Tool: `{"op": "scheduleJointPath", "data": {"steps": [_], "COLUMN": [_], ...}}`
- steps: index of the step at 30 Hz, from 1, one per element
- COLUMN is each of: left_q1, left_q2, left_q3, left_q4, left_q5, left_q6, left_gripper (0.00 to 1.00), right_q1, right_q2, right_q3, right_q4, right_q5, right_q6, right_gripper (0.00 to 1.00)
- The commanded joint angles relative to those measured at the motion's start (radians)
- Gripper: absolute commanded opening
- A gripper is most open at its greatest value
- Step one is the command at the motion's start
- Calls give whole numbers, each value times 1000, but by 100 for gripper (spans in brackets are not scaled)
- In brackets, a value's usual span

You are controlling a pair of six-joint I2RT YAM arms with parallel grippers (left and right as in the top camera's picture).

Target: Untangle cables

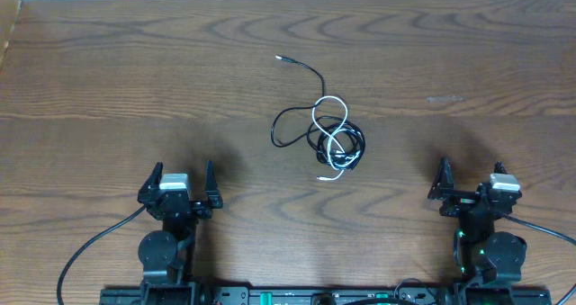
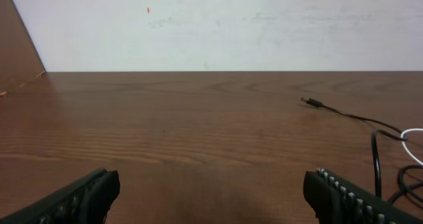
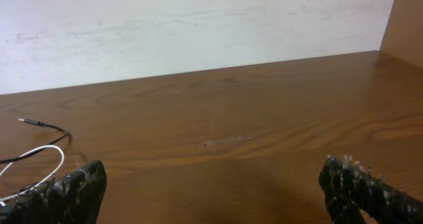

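A thin black cable lies tangled at the table's middle, one plug end reaching up-left. A shorter white cable loops through the black coil, its plug at the lower end. In the left wrist view the black cable and a bit of the white one lie at the right. In the right wrist view the black cable and white loop lie at the left. My left gripper is open and empty, near the front left. My right gripper is open and empty, near the front right.
The wooden table ends at a pale wall at the back. A raised wooden side panel stands at the left edge and at the right. Thick black arm wires run along the front.
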Motion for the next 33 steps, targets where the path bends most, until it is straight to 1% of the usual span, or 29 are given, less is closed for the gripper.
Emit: {"op": "scheduleJointPath", "data": {"steps": [1, 15, 18, 22, 26, 27, 29, 33], "left_q1": [-2, -2, -2, -2, -2, -2, -2, -2], "left_q2": [-6, -6, -6, -6, -1, 6, 66, 167], "left_q3": [-10, -10, -10, -6, 11, 20, 49, 93], "left_q4": [-48, -44, -45, -45, -60, -60, -60, -63], "left_q5": [-6, -6, -6, -7, -60, -60, -59, -53], "left_q6": [-1, -3, -39, -39, -51, -55, -131, -167], "left_gripper": [94, 94, 94, 94, 94, 94, 94, 94], "right_q1": [-4, -4, -4, -4, -4, -4, -4, -4], "right_q2": [-6, -6, -6, -6, 3, 13, 79, 188], "right_q3": [-2, -2, -2, -2, -1, 0, 35, 114], "right_q4": [-3, -2, -2, -2, -3, -4, -23, -66], "right_q5": [5, 5, 5, 5, 5, 5, 13, 14], "right_q6": [10, 11, 19, 22, 22, 22, 17, -19], "right_gripper": [99, 99, 99, 99, 99, 99, 99, 99]}}
